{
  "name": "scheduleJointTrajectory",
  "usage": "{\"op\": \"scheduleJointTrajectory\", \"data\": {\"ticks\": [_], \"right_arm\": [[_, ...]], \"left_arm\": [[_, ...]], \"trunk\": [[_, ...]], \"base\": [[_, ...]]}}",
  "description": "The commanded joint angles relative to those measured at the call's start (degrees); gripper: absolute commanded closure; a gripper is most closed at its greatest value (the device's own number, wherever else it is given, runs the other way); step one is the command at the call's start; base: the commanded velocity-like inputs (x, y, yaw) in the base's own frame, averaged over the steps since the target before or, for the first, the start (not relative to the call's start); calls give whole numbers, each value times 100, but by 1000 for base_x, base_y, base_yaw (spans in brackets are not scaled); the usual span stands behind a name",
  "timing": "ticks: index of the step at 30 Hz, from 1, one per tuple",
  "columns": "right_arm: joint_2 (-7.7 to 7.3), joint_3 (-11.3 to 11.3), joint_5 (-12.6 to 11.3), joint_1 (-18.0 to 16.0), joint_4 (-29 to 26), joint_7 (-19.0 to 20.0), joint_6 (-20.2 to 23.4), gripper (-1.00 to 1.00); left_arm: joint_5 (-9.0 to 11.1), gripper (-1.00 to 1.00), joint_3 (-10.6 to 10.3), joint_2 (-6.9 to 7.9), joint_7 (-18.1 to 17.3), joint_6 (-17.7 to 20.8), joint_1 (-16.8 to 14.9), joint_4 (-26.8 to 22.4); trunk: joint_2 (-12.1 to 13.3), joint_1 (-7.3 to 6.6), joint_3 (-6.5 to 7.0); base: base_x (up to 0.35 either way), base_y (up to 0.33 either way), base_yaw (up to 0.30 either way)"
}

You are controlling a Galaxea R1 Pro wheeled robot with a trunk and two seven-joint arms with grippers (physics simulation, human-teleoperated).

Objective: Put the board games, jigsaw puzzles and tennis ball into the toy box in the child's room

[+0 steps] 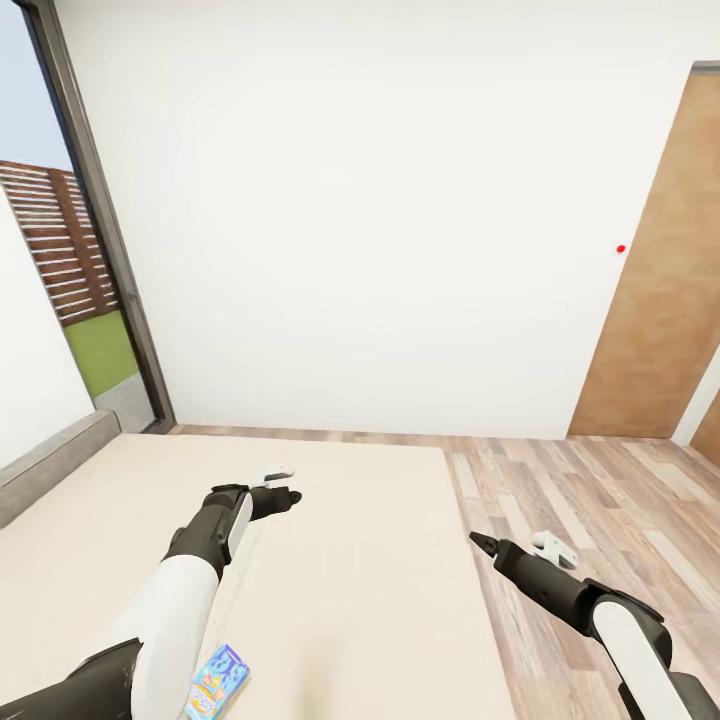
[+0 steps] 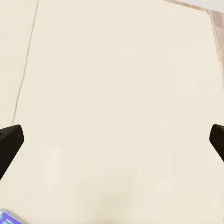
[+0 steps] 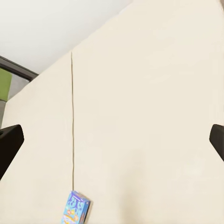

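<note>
Over the bed [image 1: 350, 560], both my grippers, left [image 2: 112, 140] and right [image 3: 112, 140], gape wide and empty, the small blue board game [image 1: 218, 682] not yet lifted.

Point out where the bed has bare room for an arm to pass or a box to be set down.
Most of the bed is bare: the wide beige stretch between the left gripper and the right gripper, running up to the wall-side edge. The one occupied spot is the near corner under the left arm, where the small blue board game lies. Both grippers' fingers are spread open, holding nothing.
</note>
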Motion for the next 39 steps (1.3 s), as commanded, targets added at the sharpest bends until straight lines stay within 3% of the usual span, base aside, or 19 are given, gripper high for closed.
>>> {"op": "scheduleJointTrajectory", "data": {"ticks": [1, 39], "right_arm": [[-1, -2, -60, -5, -8, -53, 19, -100], [-1, 7, -61, -6, -8, -55, 19, -100]], "left_arm": [[-61, -100, 46, -8, -50, 23, -6, -10], [-61, -100, 46, -13, -50, 23, -6, -7]], "trunk": [[-12, 4, -12], [-12, 4, -12]], "base": [[0, 73, 0], [0, 113, 0]]}}
